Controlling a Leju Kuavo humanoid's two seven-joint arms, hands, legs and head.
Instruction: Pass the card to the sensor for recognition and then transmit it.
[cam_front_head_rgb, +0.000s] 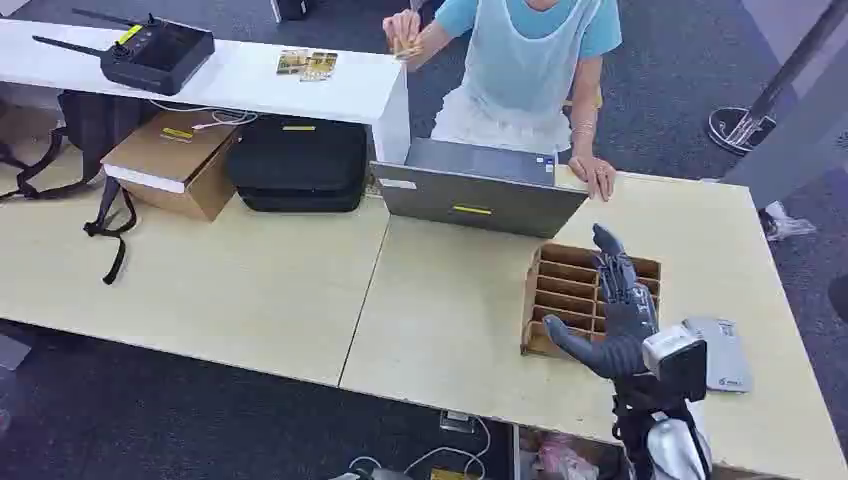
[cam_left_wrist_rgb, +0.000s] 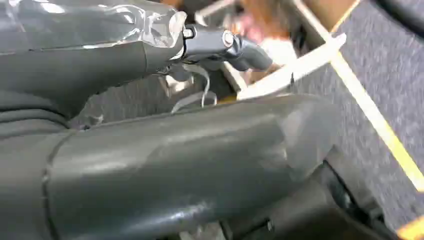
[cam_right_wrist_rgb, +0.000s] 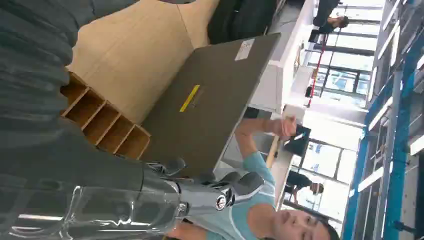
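From the head view, nothing is being held by the right hand (cam_front_head_rgb: 618, 310), its fingers extended over the slotted wooden rack (cam_front_head_rgb: 563, 290); the card (cam_front_head_rgb: 405, 45) is being held by the person — handover pending.

At the left wrist, the left hand (cam_left_wrist_rgb: 150, 130) is being shown as smooth grey casing; finger state cannot be told.

At the right wrist, a matte laptop lid (cam_right_wrist_rgb: 205, 105) is being faced.

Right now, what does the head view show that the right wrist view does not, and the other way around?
Head view alone: the grey sensor pad beside the right robot hand, cards on the white counter, a black case and a cardboard box. Right wrist view alone: glass walls and blue frames behind the person. Both: the laptop, the wooden slotted rack, the person in a blue shirt.
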